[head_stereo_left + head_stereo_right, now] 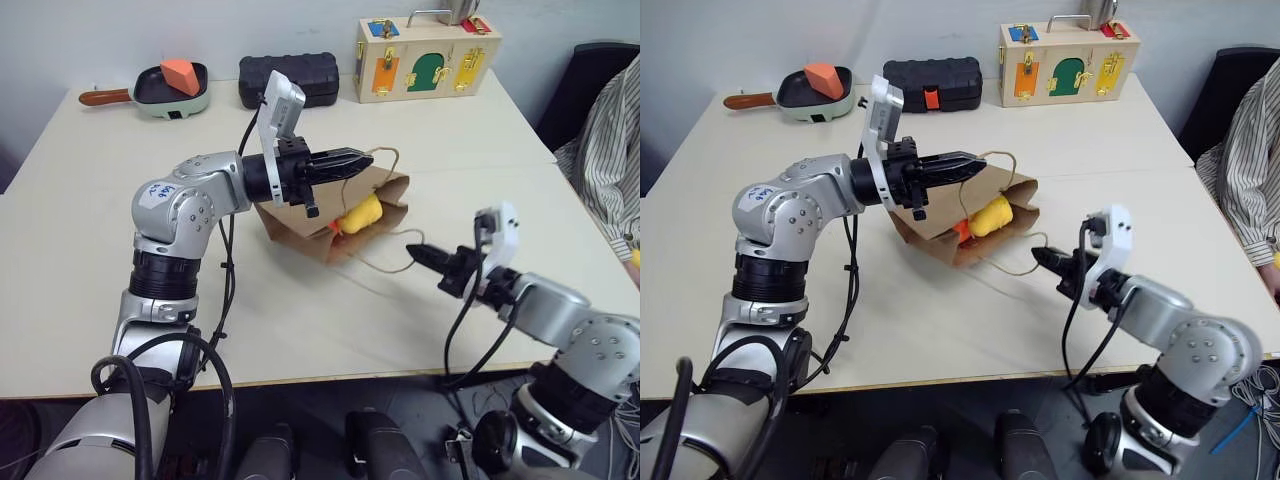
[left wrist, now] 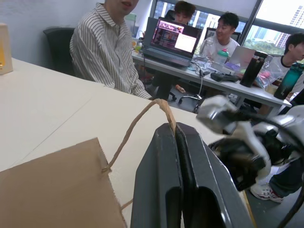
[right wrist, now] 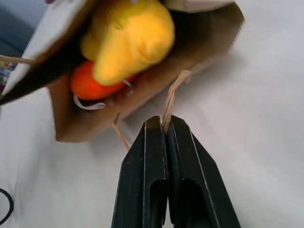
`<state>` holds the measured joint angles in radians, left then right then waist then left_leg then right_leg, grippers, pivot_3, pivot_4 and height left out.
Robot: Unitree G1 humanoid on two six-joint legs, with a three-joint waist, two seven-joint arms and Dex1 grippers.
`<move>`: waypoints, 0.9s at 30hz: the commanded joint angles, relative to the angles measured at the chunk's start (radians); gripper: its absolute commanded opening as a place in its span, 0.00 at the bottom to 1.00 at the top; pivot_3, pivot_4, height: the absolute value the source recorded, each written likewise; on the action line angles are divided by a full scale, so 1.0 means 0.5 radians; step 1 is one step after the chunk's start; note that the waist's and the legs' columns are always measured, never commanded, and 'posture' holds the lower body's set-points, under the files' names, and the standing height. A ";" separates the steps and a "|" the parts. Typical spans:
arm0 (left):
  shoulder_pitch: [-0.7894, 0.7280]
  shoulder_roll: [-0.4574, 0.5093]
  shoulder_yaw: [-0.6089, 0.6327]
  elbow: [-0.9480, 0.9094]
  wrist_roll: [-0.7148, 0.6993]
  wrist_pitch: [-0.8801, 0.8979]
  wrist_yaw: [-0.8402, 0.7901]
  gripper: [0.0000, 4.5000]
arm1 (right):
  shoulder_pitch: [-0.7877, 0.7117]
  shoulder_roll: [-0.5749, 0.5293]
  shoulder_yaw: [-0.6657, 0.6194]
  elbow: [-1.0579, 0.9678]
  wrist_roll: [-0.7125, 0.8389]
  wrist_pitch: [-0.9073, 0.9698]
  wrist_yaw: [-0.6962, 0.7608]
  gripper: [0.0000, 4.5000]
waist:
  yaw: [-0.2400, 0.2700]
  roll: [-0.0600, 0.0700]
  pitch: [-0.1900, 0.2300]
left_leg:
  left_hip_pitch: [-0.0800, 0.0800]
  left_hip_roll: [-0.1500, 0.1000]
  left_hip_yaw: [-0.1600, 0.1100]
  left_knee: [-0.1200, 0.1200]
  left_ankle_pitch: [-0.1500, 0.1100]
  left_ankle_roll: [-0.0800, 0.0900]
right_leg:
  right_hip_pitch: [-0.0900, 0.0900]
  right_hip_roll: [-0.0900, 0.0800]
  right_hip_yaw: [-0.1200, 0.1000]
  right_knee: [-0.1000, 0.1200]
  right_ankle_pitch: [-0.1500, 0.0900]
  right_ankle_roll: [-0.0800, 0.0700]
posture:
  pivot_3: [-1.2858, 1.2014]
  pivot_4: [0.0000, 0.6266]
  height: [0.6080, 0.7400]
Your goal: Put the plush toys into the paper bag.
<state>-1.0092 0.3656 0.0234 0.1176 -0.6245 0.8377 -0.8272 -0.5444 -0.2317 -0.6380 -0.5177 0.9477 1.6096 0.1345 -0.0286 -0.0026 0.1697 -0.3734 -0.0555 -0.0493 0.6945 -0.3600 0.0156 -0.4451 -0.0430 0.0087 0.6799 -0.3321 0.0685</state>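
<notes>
While paper bag point(image 1: 300, 222) lies sideways, mouth toward right hand point(image 1: 418, 251), both hands pinch cord handles.

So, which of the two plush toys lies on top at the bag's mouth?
The yellow toy: it rests over the orange toy, which peeks out beneath it inside the paper bag.

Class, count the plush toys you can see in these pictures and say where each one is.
2. The yellow toy lies in the mouth of the paper bag, partly sticking out. The orange toy is tucked under it, inside the bag. More could be hidden deeper inside.
</notes>
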 commanded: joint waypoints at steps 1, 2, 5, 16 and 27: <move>-0.137 0.038 0.150 -0.082 -0.093 0.017 0.046 0.00 | -0.369 -0.311 -0.156 0.106 0.306 0.010 0.198 0.01 | -0.001 0.002 0.002 | -0.001 0.000 0.002 0.001 0.000 0.000 | -0.001 0.000 0.001 0.000 0.000 0.000 | 0.52 0.24 1.00; -0.156 0.046 0.167 -0.069 -0.094 0.014 0.050 0.00 | -0.440 -0.373 -0.165 0.155 0.356 0.010 0.219 0.01 | 0.001 0.002 0.002 | -0.002 0.000 0.003 0.002 0.000 0.001 | -0.001 0.000 0.001 0.000 0.000 0.000 | 0.52 0.24 1.00; -0.184 0.086 0.192 -0.004 -0.054 -0.039 0.047 0.00 | -0.661 -0.475 -0.141 0.295 0.447 0.001 0.218 0.01 | 0.002 0.002 0.001 | -0.002 0.002 -0.002 0.000 0.000 0.001 | 0.000 0.000 -0.002 -0.001 0.000 0.000 | 0.52 0.24 1.00; -0.101 0.056 0.141 0.115 0.062 -0.217 0.076 0.00 | -0.681 -0.428 0.101 0.394 0.497 -0.161 -0.030 0.01 | 0.005 0.001 0.001 | -0.004 0.000 -0.003 0.000 -0.001 0.003 | 0.000 -0.003 -0.001 -0.002 0.000 0.000 | 0.52 0.24 1.00; -0.355 0.000 0.297 0.375 0.014 -0.204 0.150 0.00 | -0.834 -0.569 0.096 0.669 1.260 -0.582 -0.506 0.01 | 0.002 0.001 0.001 | -0.008 -0.001 -0.002 0.005 -0.001 0.004 | -0.002 -0.003 -0.003 -0.002 0.000 0.000 | 0.52 0.24 1.00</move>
<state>-1.1661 0.3642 0.1536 0.3007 -0.6066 0.7511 -0.7461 -0.9585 -0.4936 -0.5914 -0.1780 1.4993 1.3713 -0.0836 -0.0277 -0.0021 0.1703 -0.3773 -0.0558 -0.0505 0.6970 -0.3604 0.0173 -0.4460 -0.0445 0.0071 0.6787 -0.3321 0.0685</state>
